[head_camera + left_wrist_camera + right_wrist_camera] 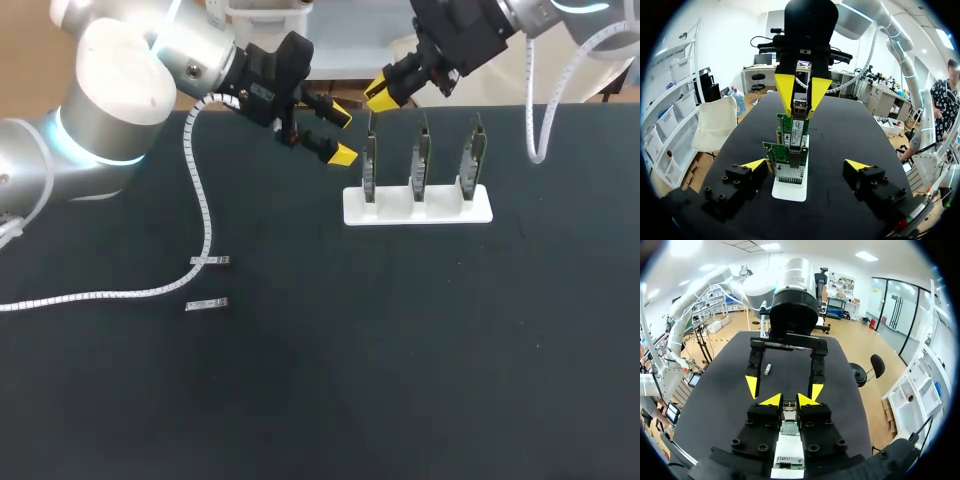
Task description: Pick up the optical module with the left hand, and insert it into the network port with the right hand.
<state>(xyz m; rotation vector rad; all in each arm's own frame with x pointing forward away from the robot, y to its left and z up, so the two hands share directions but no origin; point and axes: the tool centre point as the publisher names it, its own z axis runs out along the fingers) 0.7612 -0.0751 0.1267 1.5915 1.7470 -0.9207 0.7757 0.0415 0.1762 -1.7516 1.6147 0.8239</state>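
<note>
My right hand (382,95) clamps 1 optical module (788,409) atop the end card (370,165) of 3 in 1 stand (417,208). My left hand (341,135) hangs open beside it; 2 more modules (207,304) lie on the surface (400,350).

Green network cards (423,160) fill a white stand (418,208) on a black table (400,350)
</note>
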